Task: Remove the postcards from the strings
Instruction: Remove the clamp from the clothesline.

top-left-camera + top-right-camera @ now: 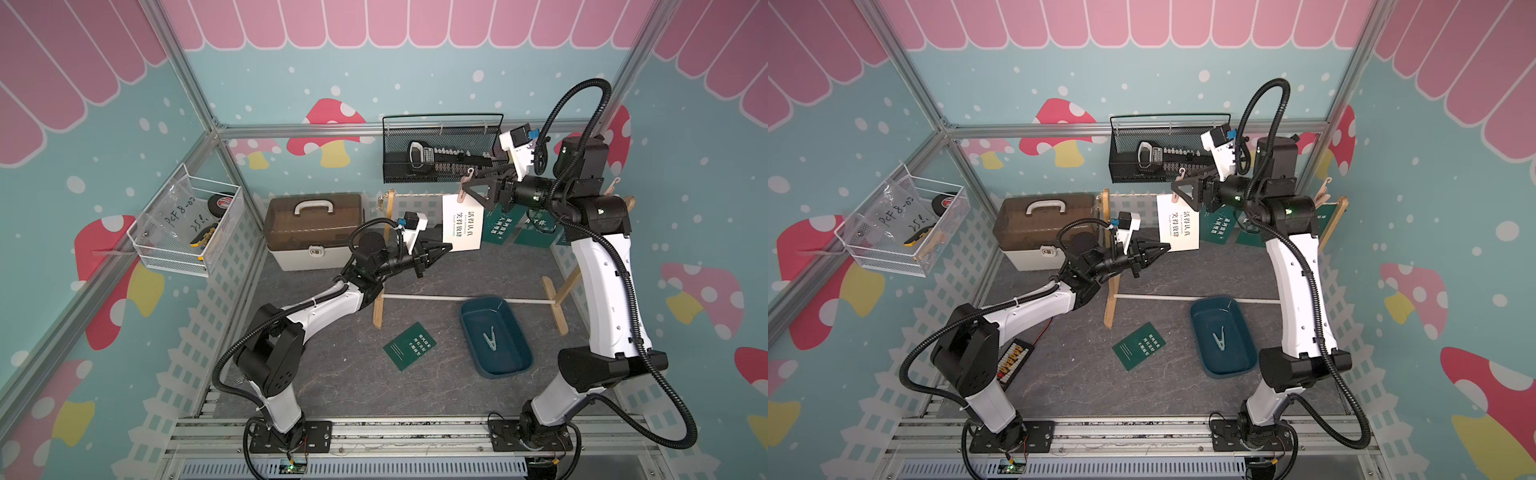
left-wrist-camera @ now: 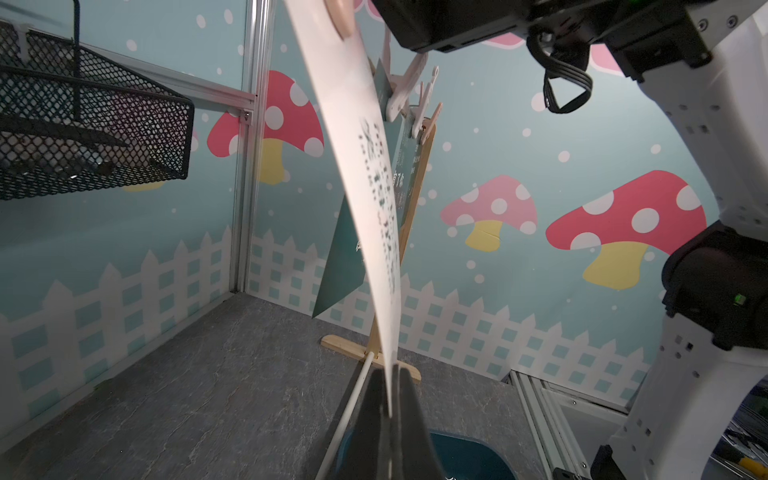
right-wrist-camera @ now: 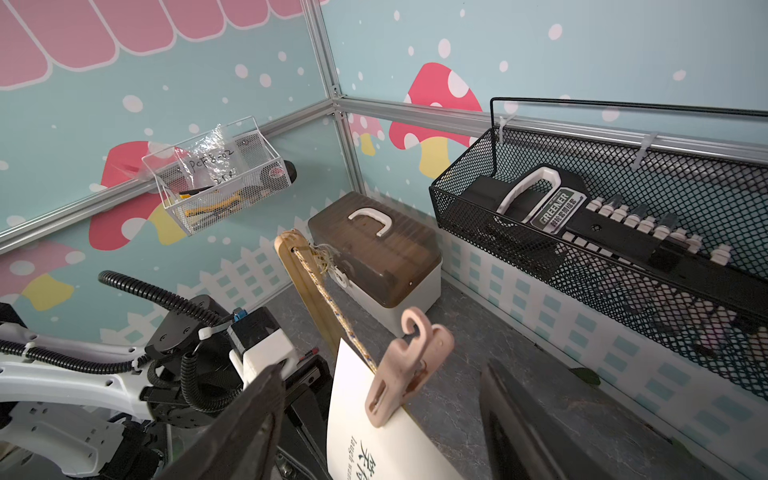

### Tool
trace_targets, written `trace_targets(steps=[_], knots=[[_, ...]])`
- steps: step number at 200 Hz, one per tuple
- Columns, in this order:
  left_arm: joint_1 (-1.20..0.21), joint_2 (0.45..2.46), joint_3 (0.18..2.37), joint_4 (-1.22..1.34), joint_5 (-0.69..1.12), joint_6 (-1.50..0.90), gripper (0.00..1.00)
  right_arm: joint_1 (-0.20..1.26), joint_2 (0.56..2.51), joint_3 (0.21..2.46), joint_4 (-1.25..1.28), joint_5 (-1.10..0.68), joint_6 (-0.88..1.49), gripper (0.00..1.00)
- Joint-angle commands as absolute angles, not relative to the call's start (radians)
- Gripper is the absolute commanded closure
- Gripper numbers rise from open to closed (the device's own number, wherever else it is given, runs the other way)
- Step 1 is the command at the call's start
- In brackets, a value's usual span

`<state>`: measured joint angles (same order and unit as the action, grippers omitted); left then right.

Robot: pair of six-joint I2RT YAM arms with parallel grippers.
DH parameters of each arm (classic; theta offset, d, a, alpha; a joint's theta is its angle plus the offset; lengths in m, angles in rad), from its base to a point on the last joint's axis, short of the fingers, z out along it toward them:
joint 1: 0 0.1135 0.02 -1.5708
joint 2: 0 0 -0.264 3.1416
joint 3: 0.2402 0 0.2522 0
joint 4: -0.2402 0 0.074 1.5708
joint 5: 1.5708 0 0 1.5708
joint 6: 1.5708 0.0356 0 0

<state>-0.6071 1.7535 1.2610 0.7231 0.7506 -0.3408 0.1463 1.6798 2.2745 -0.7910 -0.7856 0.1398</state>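
Note:
A white postcard (image 1: 461,224) (image 1: 1177,226) with black text hangs from the beige string (image 1: 415,195) by a pink clothespin (image 1: 464,189) (image 3: 405,365). My left gripper (image 1: 449,248) (image 2: 390,411) is shut on this card's lower edge. My right gripper (image 1: 467,183) (image 3: 380,370) stands open, with a finger on either side of the pink clothespin, not touching it. Behind my right arm, dark green postcards (image 1: 498,226) (image 2: 345,257) still hang from the string. One more green postcard (image 1: 409,345) (image 1: 1139,345) lies flat on the floor.
A dark blue tray (image 1: 464,324) beside the fallen card holds a clothespin (image 1: 490,338). A white rod (image 1: 436,297) joins the feet of the wooden posts (image 1: 388,216). A brown-lidded toolbox (image 1: 311,232) sits back left. A black mesh basket (image 1: 440,153) and a white wire basket (image 1: 187,224) hang on the walls.

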Motion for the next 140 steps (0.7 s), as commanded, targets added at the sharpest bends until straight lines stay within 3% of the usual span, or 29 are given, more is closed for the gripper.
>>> trace_targets(steps=[1, 140], knots=[[-0.594, 1.749, 1.264, 0.796, 0.785, -0.346, 1.00, 0.159, 1.691, 2.280, -0.813, -0.791, 0.140, 0.26], [-0.588, 1.774, 1.290, 0.805, 0.828, -0.366, 1.00, 0.184, 1.751, 2.303, -0.786, -0.850, 0.172, 0.27]])
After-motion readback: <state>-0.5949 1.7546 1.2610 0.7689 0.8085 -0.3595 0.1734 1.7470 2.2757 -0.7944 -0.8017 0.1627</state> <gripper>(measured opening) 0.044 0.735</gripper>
